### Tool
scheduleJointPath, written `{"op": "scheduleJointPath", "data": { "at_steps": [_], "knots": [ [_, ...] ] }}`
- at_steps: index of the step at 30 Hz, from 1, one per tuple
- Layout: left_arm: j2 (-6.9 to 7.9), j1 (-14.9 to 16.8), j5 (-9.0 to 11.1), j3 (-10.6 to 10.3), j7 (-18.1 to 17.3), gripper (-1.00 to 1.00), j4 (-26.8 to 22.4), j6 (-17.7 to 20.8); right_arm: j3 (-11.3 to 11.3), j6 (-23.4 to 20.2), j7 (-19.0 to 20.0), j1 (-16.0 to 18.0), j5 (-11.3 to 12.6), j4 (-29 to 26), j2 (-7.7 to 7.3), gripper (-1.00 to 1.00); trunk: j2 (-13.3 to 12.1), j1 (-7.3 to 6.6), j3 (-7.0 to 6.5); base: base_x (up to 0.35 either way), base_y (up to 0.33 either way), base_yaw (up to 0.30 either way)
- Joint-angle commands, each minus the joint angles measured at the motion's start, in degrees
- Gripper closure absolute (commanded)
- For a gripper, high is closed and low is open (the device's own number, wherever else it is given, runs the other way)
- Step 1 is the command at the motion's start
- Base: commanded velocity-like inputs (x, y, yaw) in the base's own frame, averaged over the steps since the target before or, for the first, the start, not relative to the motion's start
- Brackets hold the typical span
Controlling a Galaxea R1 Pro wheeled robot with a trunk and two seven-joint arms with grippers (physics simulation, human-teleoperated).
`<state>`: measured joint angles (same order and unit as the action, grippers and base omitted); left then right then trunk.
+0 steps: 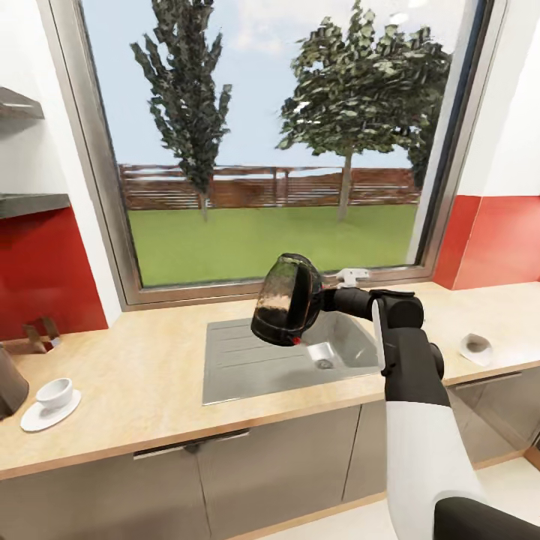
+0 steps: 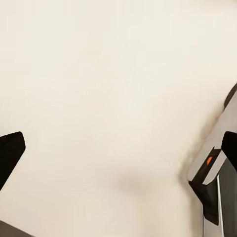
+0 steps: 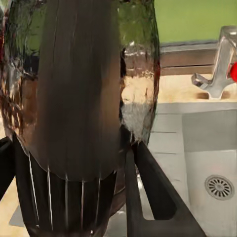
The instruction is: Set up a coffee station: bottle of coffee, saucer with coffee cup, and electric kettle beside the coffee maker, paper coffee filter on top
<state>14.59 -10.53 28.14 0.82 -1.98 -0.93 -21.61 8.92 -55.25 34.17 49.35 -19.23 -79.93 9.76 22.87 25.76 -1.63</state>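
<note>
Right now the kettle (image 1: 287, 299), dark and glassy, hangs tilted in the air over the sink (image 1: 247, 360), held out on the right arm. In the right wrist view the kettle (image 3: 79, 98) sits between the right gripper's (image 3: 69, 192) dark fingers (image 3: 148, 187), which press against its sides. Behind it stands the tap (image 1: 351, 277), below a wide window. Further along the counter (image 1: 135, 405) to the left, a white cup (image 1: 55, 393) sits on its saucer (image 1: 45, 416), just beside a dark appliance (image 1: 9, 386) cut off by the picture's edge. On the counter to the right of the sink lies a small white filter (image 1: 475, 348). The left wrist view shows the tips of the left gripper (image 2: 118, 153) set wide apart over a pale surface, pinching nothing.
</note>
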Motion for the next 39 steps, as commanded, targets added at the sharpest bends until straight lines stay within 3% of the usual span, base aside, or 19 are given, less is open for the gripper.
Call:
{"op": "scheduleJointPath", "data": {
  "at_steps": [1,39],
  "knots": [
    [0.00,0.0,0.3,0.1,-0.2,-1.00,-0.1,0.0,0.1,-0.2,0.5,0.0,-0.2,-0.1,0.08,1.00,0.0,0.02,0.01,0.000,0.342,0.000],
    [-0.08,-0.1,0.3,-0.1,-0.2,-1.00,0.0,-0.1,-1.0,0.6,-0.1,0.0,-0.3,2.3,0.08,1.00,0.0,0.02,0.01,0.000,0.339,0.000]
  ]
}}
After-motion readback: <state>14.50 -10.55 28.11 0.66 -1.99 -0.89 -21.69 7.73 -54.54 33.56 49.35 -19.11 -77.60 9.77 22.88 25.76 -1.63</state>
